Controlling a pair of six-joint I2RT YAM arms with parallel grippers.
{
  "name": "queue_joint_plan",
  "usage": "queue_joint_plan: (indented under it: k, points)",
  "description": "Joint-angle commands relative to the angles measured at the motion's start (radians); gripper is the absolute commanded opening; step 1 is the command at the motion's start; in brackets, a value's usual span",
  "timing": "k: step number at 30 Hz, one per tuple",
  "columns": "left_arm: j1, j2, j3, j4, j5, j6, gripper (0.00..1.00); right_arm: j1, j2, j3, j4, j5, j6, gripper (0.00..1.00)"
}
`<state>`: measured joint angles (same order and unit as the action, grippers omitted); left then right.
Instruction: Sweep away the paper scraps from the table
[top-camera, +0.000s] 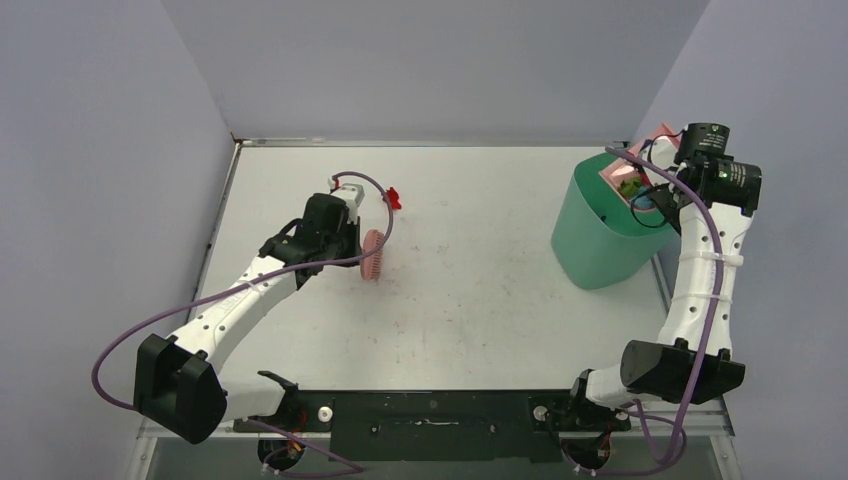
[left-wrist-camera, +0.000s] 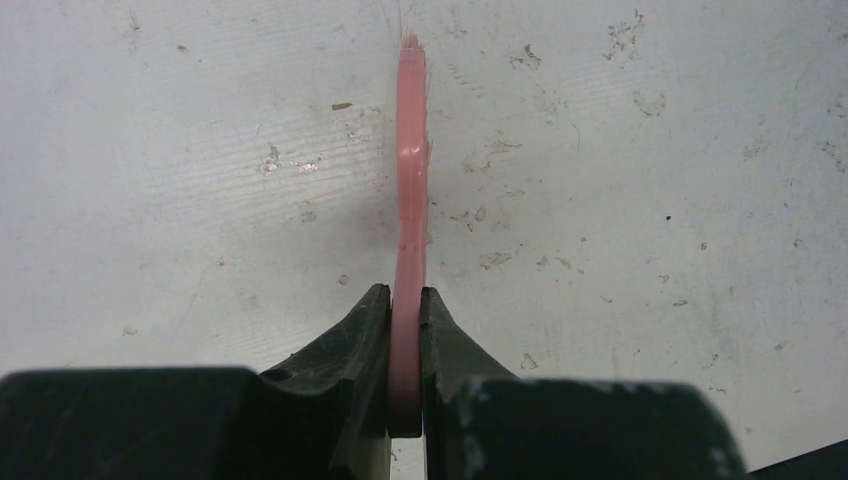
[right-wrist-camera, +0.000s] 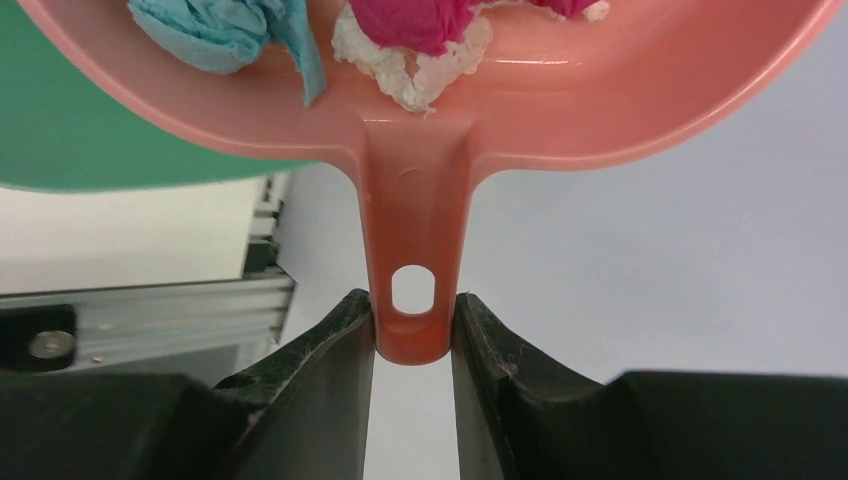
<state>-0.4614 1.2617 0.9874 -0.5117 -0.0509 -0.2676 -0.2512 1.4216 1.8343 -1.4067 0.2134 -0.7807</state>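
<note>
Both clenched: left jaws on brush (top-camera: 372, 254) amid open table (top-camera: 480, 300), right jaws on dustpan (right-wrist-camera: 600, 100) above the edge-side bin (top-camera: 600, 240).

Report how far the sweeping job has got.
Mostly done: blue, magenta and white paper scraps lie in the pink dustpan. In hand: the right tool grips the dustpan's handle at the green bin, load not yet tipped out; the left tool clamps the pink brush. Left: one red scrap on the table beside the left arm, then emptying the pan.
</note>
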Motion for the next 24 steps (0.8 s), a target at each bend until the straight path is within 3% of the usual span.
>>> queue_joint_plan:
  k: [1,13,18,24]
  points:
    - [-0.006,-0.001,0.055,0.013,0.015,0.014,0.00,-0.020,0.002,-0.006,0.064,0.166,-0.122,0.05]
    - [-0.015,-0.010,0.054,0.007,0.000,0.022,0.00,-0.028,0.072,0.034,0.133,0.359,-0.329,0.05]
    - [-0.023,-0.007,0.056,0.005,-0.004,0.025,0.00,-0.027,0.042,0.003,0.313,0.452,-0.538,0.05]
    - [-0.025,-0.008,0.057,0.001,-0.005,0.027,0.00,-0.026,-0.070,-0.192,0.607,0.508,-0.837,0.07]
